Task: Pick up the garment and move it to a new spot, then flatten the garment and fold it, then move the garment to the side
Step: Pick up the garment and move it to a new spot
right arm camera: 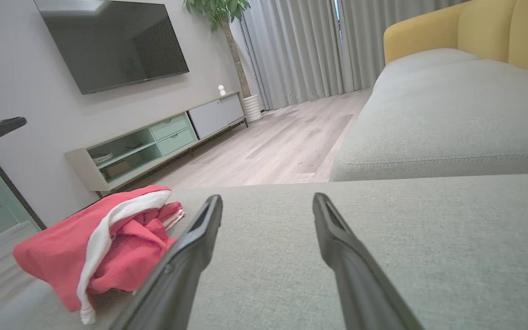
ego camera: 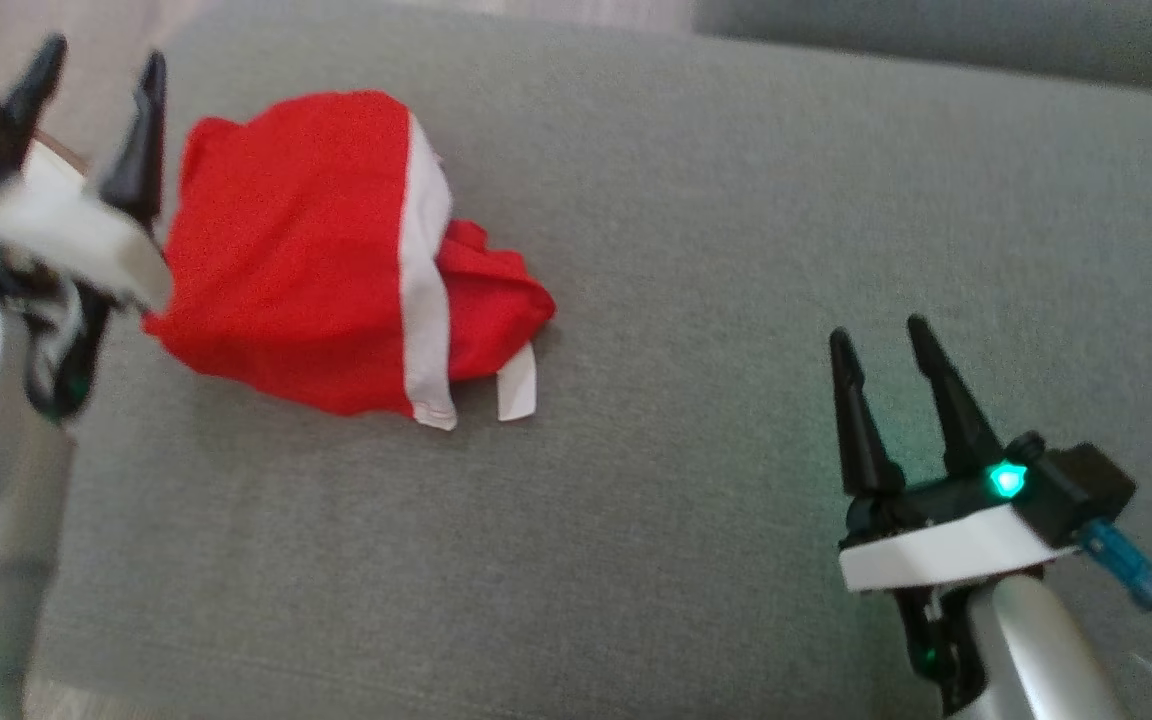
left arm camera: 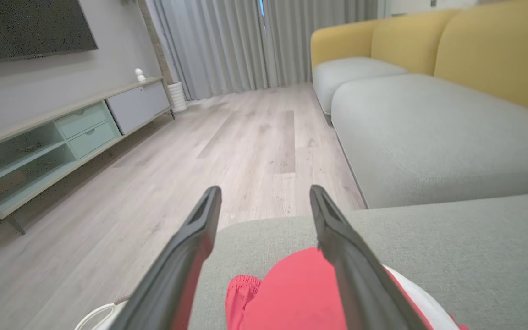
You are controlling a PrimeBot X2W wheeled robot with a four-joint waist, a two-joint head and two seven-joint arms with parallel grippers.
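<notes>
The red garment (ego camera: 306, 250) with white stripes lies in a loose, rumpled heap on the grey cushion (ego camera: 736, 250), toward its left end in the head view, one white band running down its middle and a short white strip poking out at its near edge. The left gripper (ego camera: 103, 55) is just beside the garment's left edge, fingers apart with nothing between them (this gripper is blurred, so I cannot tell whether it touches the cloth). In the left wrist view the red fabric sits low between and under the two dark fingers, with the wooden floor (left arm camera: 245, 137) beyond the cushion's end. The right gripper (ego camera: 879, 330) is over bare cushion at the lower right, well apart from the garment, fingers likewise spread and empty. In the right wrist view, the heap lies off to the left, in front of a low cabinet (right arm camera: 154, 142).
</notes>
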